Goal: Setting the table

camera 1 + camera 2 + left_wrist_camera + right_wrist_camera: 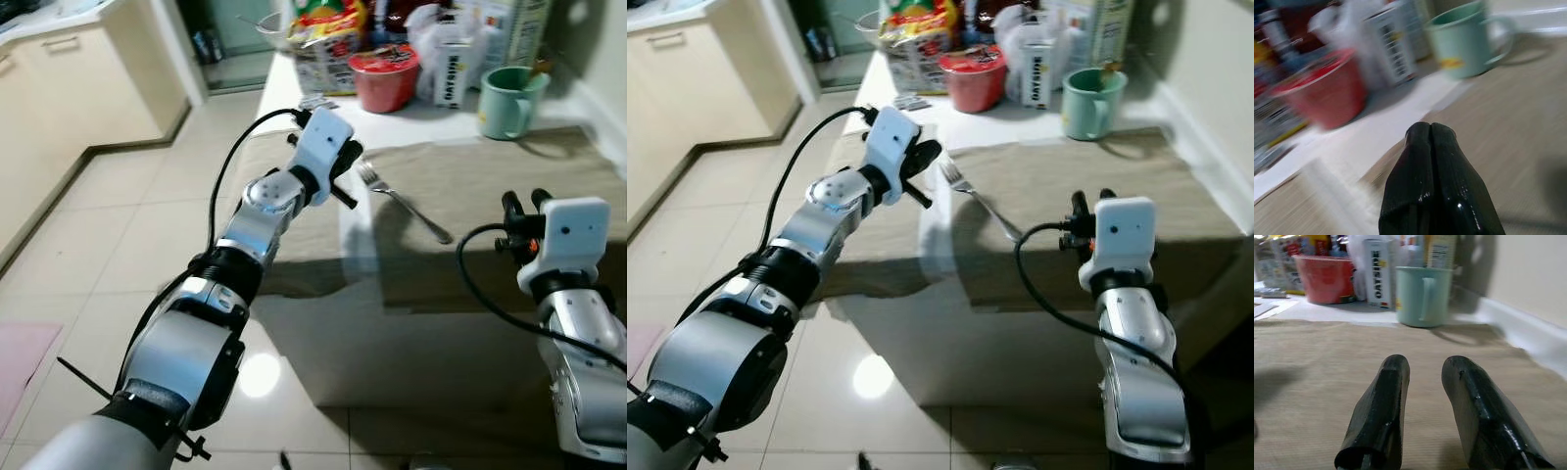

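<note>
A fork (pixel 402 203) lies flat on the tan placemat (pixel 490 206), tines toward the far clutter and handle running back toward my right side; it sits just to the right of my left gripper (pixel 345 176) and ahead and to the left of my right gripper (pixel 522 203), touching neither. My left fingers (pixel 1432 161) are pressed together with nothing between them, hovering low over the far left corner of that placemat where it meets a strip of bare white table (pixel 355 230). A second tan placemat (pixel 265 196) lies on the other side of that strip, under my left forearm. My right fingers (pixel 1383 401) are spread apart and empty, held just above the cloth at its near right part. Straight ahead of them, past open cloth, a pale green mug (pixel 1422 294) stands upright just off the far edge of the placemat, its handle facing me. To its left crowd a white carton (pixel 1377 273), a red bowl (pixel 1325 278) and printed food packets (pixel 328 39), all upright on the white tabletop at the far end, well apart from both sets of fingers. A pale wall (pixel 1528 269) runs along the right of the table, and cream cabinets (pixel 69 88) stand across the tiled floor (pixel 118 245) to my left.
</note>
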You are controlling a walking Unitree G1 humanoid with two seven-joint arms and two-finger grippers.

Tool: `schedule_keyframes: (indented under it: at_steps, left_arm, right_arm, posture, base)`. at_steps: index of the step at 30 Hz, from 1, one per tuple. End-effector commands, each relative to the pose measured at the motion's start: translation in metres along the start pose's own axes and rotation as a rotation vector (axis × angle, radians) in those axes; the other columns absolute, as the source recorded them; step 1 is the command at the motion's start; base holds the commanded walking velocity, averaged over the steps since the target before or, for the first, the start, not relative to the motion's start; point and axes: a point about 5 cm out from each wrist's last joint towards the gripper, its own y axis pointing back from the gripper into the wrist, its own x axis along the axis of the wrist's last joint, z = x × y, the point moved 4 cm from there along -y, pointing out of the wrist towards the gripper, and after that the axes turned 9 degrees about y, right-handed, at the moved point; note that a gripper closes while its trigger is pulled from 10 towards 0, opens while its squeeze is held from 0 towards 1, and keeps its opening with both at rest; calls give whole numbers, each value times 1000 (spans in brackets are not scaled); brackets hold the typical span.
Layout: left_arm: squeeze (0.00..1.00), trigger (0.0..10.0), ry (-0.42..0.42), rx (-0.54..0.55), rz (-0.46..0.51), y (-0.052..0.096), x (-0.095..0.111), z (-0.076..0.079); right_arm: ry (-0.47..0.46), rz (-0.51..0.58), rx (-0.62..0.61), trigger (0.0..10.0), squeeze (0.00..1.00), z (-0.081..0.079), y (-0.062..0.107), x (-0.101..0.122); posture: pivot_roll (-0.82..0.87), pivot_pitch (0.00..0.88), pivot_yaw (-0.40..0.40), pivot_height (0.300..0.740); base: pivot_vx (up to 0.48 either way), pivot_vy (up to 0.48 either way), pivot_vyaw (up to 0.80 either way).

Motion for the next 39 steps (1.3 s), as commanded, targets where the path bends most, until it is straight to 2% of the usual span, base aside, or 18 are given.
schedule_keyframes:
  at_steps: [1, 6, 10, 16, 24, 30, 39]
  left_arm:
    - [0, 10000, -15, -22, -17, -1, -4, 2]
    - [0, 10000, -19, -46, -37, -4, -11, 11]
    - [0, 10000, -21, -38, -51, -3, -16, 10]
    - [0, 10000, -18, -4, -28, -1, -10, -1]
    - [0, 10000, -52, 22, 0, 3, 1, -16]
    - [0, 10000, -71, 59, -15, 9, 0, -29]
    - [0, 10000, -84, 79, -34, 11, -3, -34]
  right_arm:
    - [-13, -7, 22, 10000, 0, -9, 9, 4]
    - [-11, -15, 37, 10000, 0, -10, 18, 5]
    - [-3, -26, 43, 10000, 0, -6, 22, 5]
    - [14, -39, 63, 10000, 0, -4, 24, 3]
    - [7, -58, 80, 10000, 0, -10, 25, -2]
    - [8, -72, 96, 10000, 0, -11, 26, -5]
    - [15, -73, 105, 10000, 0, -10, 28, -3]
  posture:
    - [-447, 82, 222, 740]
    - [-459, 100, 212, 740]
    - [-462, 108, 195, 740]
    - [-449, 111, 172, 740]
    - [-425, 118, 167, 740]
    - [-420, 127, 157, 740]
    - [-426, 150, 147, 740]
  base:
    - [0, 0, 0]
    - [0, 0, 0]
    - [0, 0, 0]
    - [0, 0, 0]
    - [0, 0, 0]
    - [0, 0, 0]
    - [0, 0, 0]
